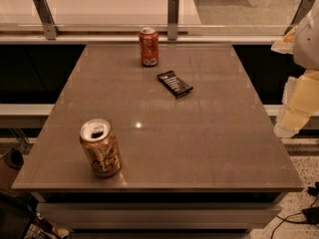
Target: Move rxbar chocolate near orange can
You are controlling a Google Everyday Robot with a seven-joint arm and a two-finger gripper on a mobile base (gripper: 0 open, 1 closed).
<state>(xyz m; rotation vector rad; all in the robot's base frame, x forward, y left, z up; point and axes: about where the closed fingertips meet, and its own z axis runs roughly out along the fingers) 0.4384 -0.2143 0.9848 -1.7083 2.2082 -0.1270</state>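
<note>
The rxbar chocolate (175,83), a flat black wrapper with white text, lies at an angle on the brown table (199,143), right of centre towards the back. The orange can (100,148), golden with a brownish swirl and a silver top, stands upright near the front left corner, far from the bar. My gripper (294,106) shows as pale arm parts at the right edge of the view, off the table's right side and above floor level. It is well to the right of the bar and holds nothing that I can see.
A slimmer reddish-orange can (149,47) stands upright at the back centre, just behind and left of the bar. A glass railing with metal posts (173,18) runs behind the table. Cables lie on the floor at the lower right (304,215).
</note>
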